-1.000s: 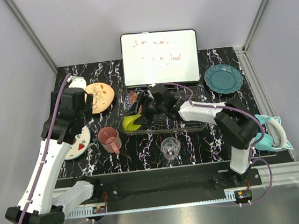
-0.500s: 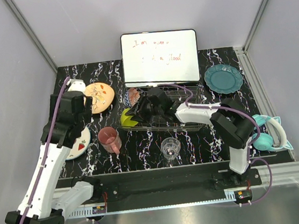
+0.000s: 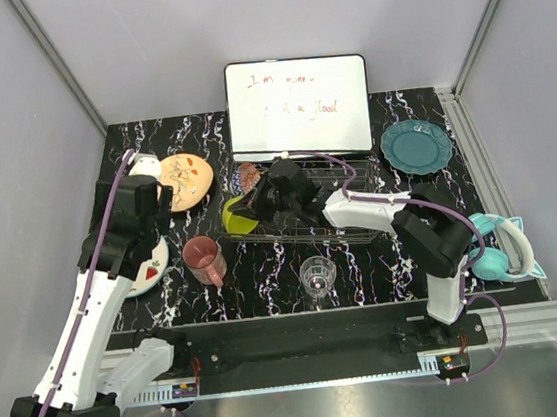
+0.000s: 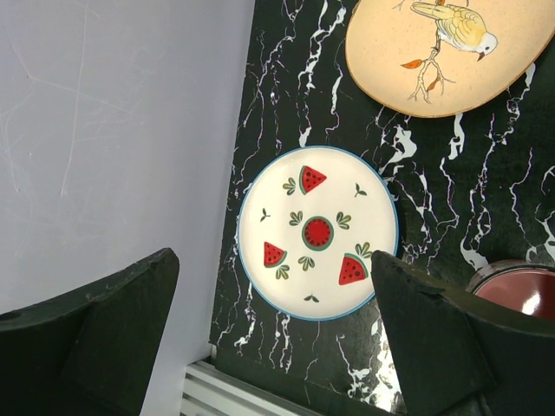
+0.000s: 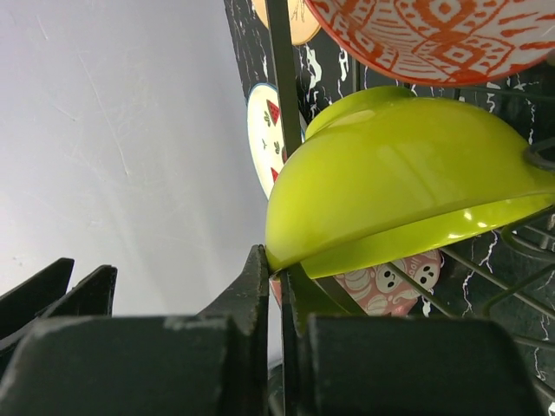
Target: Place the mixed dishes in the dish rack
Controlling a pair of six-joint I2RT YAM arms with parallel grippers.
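From above: glossy lime-green bowl (image 3: 235, 216), tilted on edge at the left end of the dark wire dish rack (image 3: 307, 233), mid-table toward the far edge; half masked by the right gripper (image 3: 261, 206).

Left wrist: left gripper (image 4: 273, 260) spread wide, empty, above a white watermelon-slice plate (image 4: 317, 199) by the left edge.

Right wrist: fingers (image 5: 251, 295) pinched onto the bowl's rim; bowl's far part cut off by the frame.
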